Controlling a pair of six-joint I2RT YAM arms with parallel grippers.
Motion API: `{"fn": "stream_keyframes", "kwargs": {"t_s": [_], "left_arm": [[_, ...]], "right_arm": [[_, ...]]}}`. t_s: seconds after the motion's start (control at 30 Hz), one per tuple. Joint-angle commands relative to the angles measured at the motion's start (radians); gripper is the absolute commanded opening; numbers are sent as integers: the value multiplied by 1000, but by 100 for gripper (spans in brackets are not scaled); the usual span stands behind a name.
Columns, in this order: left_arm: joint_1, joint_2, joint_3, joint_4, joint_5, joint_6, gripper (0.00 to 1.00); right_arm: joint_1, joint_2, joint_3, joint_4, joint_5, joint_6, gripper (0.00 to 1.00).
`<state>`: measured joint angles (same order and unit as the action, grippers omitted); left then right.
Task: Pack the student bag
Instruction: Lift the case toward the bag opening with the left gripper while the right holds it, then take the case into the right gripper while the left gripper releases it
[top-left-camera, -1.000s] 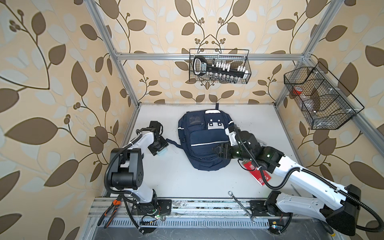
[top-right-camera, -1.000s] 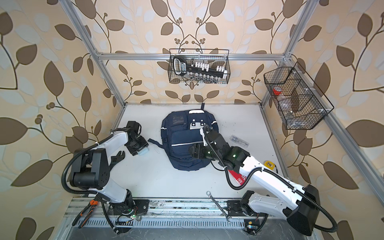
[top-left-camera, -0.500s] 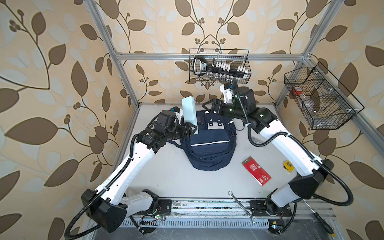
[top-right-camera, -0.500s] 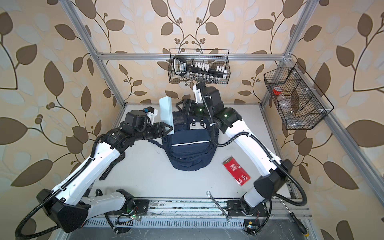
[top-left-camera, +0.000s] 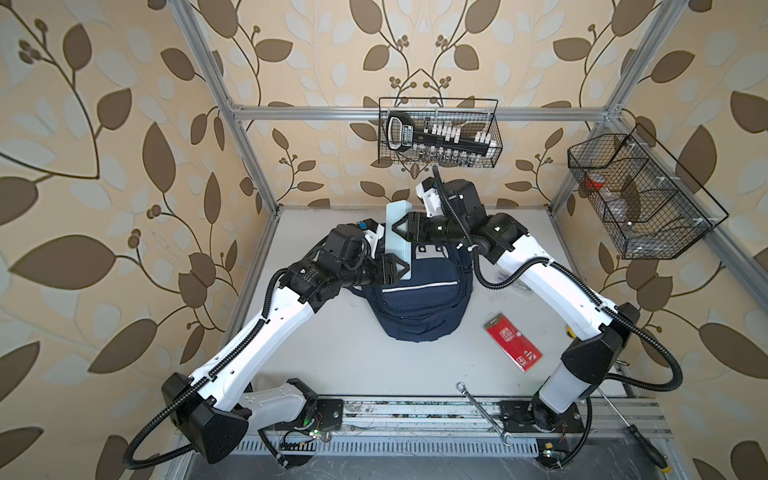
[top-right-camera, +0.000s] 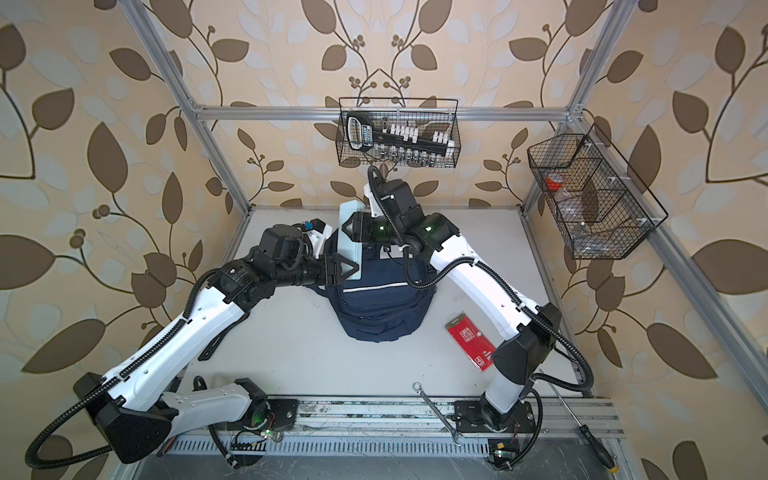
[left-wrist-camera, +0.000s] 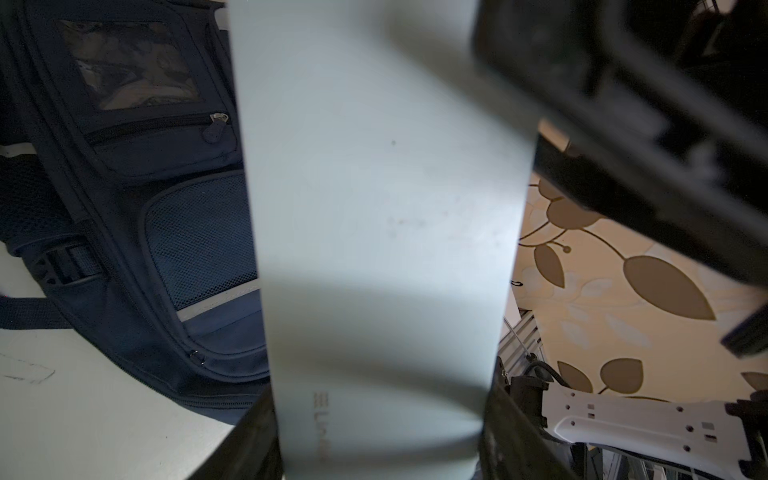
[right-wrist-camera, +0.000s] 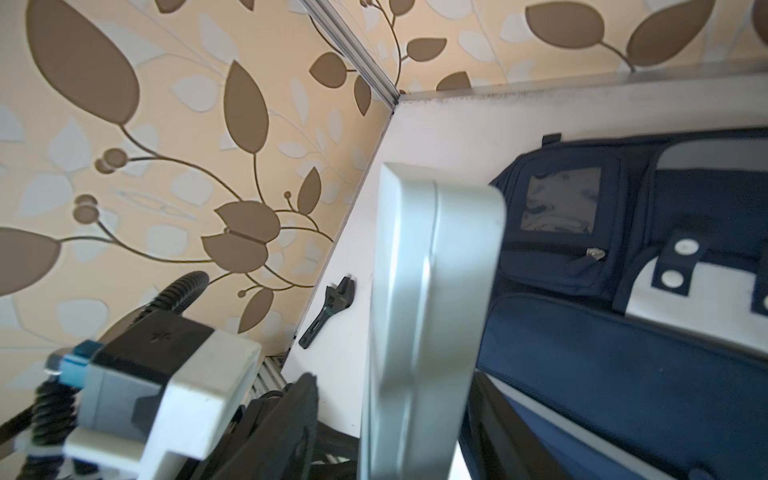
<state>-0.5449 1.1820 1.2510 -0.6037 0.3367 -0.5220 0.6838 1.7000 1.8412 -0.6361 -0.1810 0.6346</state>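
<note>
Pale grey-blue flat case is hovering over the student bag lying on the table. The left gripper is pinching one end and the right gripper is straddling the other, grip unclear, probably taking it over from the left.

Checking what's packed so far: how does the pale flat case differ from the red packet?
The pale case is grey-blue; the red packet is red with white print. The case is held upright over the student bag, gripped by the left end effector; the packet lies flat on the table, untouched. Both are flat, rectangular and outside the bag.
</note>
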Motion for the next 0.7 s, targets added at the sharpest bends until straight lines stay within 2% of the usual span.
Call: {"fn": "stream_keyframes", "kwargs": {"t_s": [0.0,0.17,0.27,0.37,0.5,0.67], "left_arm": [[-7,-2,66,19,-5,53,45],[-10,10,78,21,-1,57,48],[-13,14,79,14,-13,63,62],[-13,18,98,-17,-46,84,78],[-14,24,148,-81,-125,154,90],[-37,88,153,-152,-139,279,90]], "right_arm": [[16,-28,-53,-25,35,7,51],[34,-74,-116,-2,56,27,34],[30,-87,-114,-1,56,30,22],[13,-110,-110,-6,66,32,18],[-104,-198,-166,-17,88,42,15],[-328,-375,-373,-17,36,50,15]]}}
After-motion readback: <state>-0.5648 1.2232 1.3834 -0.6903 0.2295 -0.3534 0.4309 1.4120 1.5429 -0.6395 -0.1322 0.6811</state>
